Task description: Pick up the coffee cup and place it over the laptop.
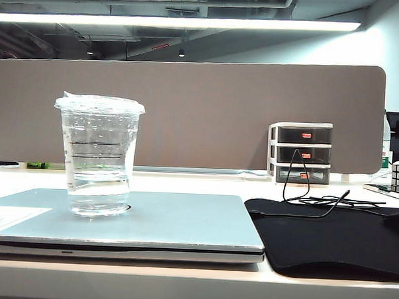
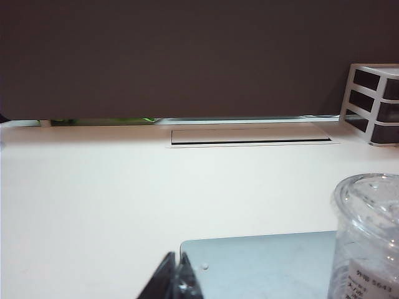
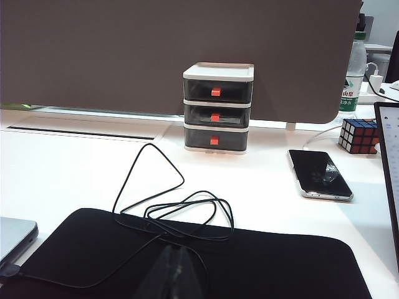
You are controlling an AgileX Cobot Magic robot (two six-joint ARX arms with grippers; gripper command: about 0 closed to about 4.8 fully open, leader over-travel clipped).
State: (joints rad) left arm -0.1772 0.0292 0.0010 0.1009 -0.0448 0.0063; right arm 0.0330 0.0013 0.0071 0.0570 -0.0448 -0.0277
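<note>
**Standing cup on closed laptop: counter inventory**

Resting upright on the lid of the closed slim silver-grey laptop (image 1: 176, 221): one clear tapered plastic coffee cup (image 1: 98, 155) with wrinkled film top, thin dark lines on its wall and some clear liquid inside.

White counter (image 1: 204, 183) carries the laptop, with a black fabric mat (image 1: 328, 238) just beside it. A thin black cable (image 3: 168, 208) loops across the mat and counter.

Small three-drawer organizer (image 3: 218, 106), white frame with red pulls, stands against the grey-brown partition panel (image 1: 188, 112). A dark smartphone (image 3: 319, 174) and a colour-tiled puzzle cube (image 3: 358, 136) lie near it.

Left claw (image 2: 177, 280): pressed together, held up higher than the laptop, apart from the cup. Right claw (image 3: 177, 274): dark blurred tips over the mat look closed together, holding nothing.
</note>
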